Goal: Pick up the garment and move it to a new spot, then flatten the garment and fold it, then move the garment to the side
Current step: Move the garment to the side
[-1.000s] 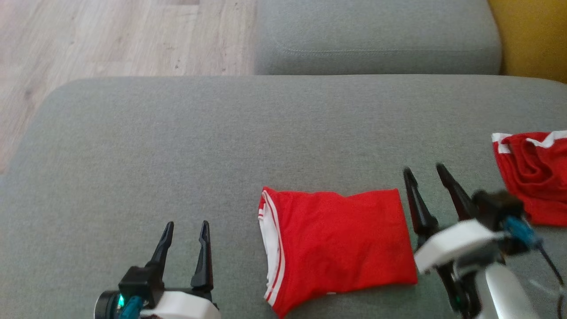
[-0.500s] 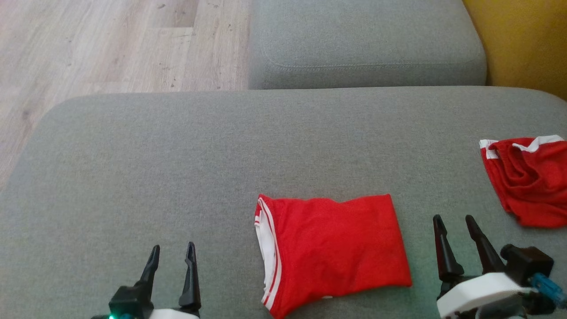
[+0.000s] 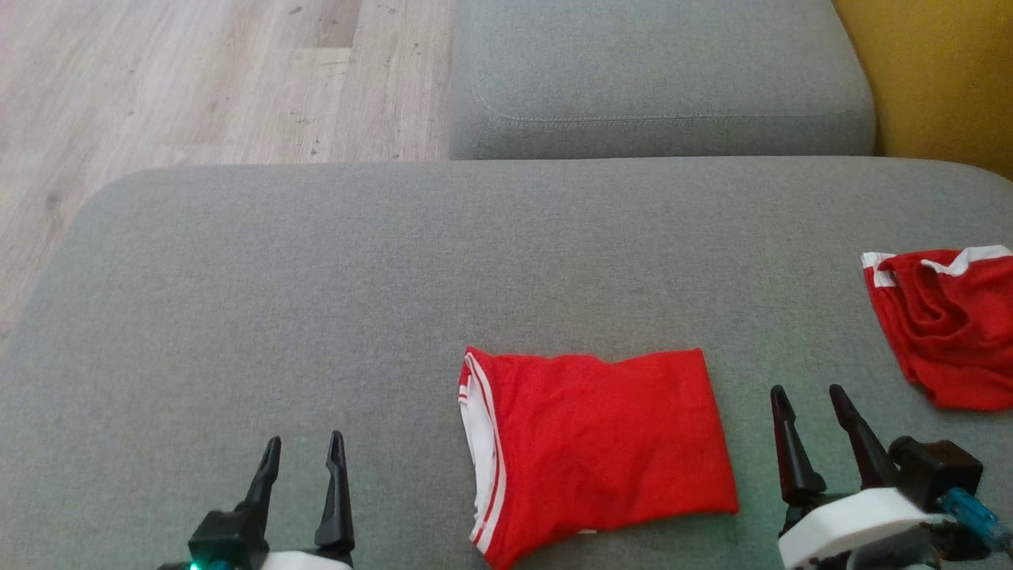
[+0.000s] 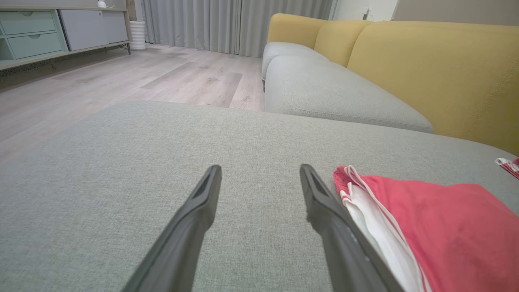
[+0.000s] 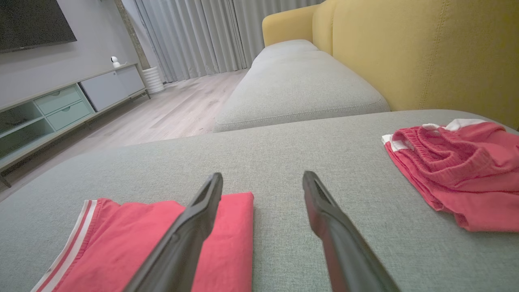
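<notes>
A red garment (image 3: 597, 447) with white stripes along its left edge lies folded flat on the grey cushion (image 3: 396, 277), low in the head view. It also shows as the red garment (image 4: 438, 231) at the right of the left wrist view and the red garment (image 5: 142, 247) at the lower left of the right wrist view. My left gripper (image 3: 303, 451) stands open to its left, empty. My right gripper (image 3: 806, 402) stands open just past its right edge, empty. Neither touches the cloth.
A second red garment (image 3: 946, 324) with white trim lies crumpled at the cushion's right edge, also seen as the crumpled garment (image 5: 454, 170). Another grey cushion (image 3: 657, 79) lies beyond, with a yellow backrest (image 3: 934, 71) at the right. Wood floor (image 3: 182, 87) is at the upper left.
Both grippers have drawn back toward the bottom of the head view, the right one away from the folded garment's right edge. The camera shifted slightly. The garment stays put.
</notes>
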### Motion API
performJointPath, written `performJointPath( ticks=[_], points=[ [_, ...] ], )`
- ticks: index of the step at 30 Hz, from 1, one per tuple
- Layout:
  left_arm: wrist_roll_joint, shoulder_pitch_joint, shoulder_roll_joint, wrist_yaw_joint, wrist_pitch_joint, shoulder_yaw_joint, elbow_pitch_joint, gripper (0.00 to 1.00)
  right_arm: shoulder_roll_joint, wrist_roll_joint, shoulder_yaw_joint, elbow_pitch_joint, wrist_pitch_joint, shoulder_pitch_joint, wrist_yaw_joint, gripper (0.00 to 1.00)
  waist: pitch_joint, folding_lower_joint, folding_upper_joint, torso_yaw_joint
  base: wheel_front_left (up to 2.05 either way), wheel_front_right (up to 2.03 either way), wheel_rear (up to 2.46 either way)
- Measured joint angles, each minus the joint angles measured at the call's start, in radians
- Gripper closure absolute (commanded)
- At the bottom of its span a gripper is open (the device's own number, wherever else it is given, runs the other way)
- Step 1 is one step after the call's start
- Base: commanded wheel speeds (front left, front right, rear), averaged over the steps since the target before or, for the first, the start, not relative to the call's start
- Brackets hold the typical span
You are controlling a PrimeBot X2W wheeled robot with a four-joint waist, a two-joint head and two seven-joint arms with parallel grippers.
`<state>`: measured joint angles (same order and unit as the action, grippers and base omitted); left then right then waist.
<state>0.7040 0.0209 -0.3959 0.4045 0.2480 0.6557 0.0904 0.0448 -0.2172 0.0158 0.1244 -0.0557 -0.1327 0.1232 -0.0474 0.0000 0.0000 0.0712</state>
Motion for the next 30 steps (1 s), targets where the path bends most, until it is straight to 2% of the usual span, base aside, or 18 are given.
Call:
performJointPath(
  ticks=[10, 15, 22, 30],
  points=[
    [0.000, 0.000, 0.000, 0.000, 0.000, 0.001, 0.000, 0.00, 0.000, 0.006, -0.005, 0.009, 0.030, 0.003, 0.000, 0.00, 0.010, 0.0000, 0.0000, 0.004, 0.00, 0.00, 0.00],
    [-0.001, -0.001, 0.000, 0.000, 0.000, 0.003, 0.001, 0.00, 0.000, 0.046, -0.010, 0.028, 0.162, 0.055, 0.000, 0.00, 0.021, 0.0000, 0.0000, 0.017, 0.00, 0.00, 0.00],
    [-0.001, -0.001, 0.000, 0.000, 0.000, 0.001, 0.003, 0.00, 0.000, 0.040, -0.029, 0.083, 0.384, 0.123, 0.000, 0.00, 0.041, 0.0000, 0.0000, 0.054, 0.00, 0.00, 0.00],
    [-0.012, -0.012, 0.014, -0.001, 0.000, -0.007, 0.005, 0.00, 0.027, -0.007, 0.000, 0.149, 0.506, 0.196, 0.000, 0.00, 0.097, 0.0001, 0.0000, 0.091, 0.00, 0.00, 0.00]
  ],
)
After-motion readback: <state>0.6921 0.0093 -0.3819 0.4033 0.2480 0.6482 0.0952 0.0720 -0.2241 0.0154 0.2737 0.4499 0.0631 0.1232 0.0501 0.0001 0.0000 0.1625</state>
